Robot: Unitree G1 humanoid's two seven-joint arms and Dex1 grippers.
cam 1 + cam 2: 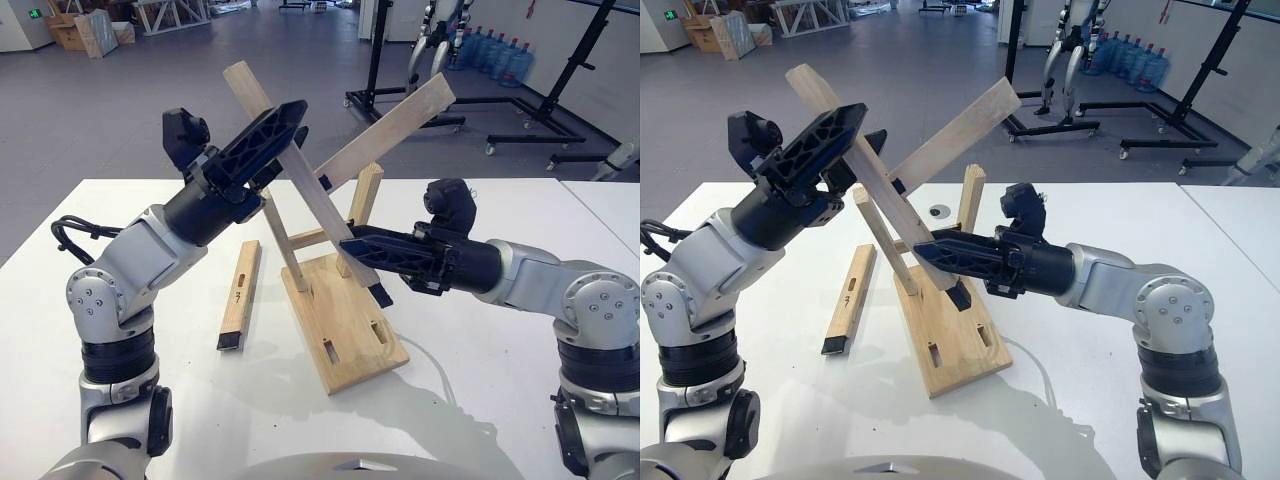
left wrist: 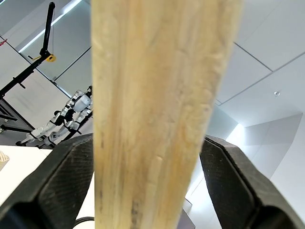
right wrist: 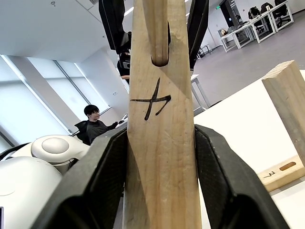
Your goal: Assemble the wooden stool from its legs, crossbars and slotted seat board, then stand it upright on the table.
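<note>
The left pincer (image 1: pixel 285 135) is clamping tight on the upper part of a long leg (image 1: pixel 325 210), which is showing as a broad strip of wood between its two black fingers in the left wrist view. That leg is running on a slant, its top end pointing up and to the left, its black-capped lower end pointing down and to the right over the seat board (image 1: pixel 350 310); whether the cap is touching the board cannot be told. A loose leg (image 1: pixel 240 295) is lying flat on the tabletop (image 1: pixel 480 210) just left of the board, its long axis running roughly front to back. Two short legs are standing in the board, one leaning (image 1: pixel 283 240) and one upright (image 1: pixel 365 195), with a crossbar (image 1: pixel 310 238) joining them. A second board (image 1: pixel 400 125) is rising up and to the right from the long leg's middle. The right pincer (image 1: pixel 352 250) is gripping the long leg's lower part.
</note>
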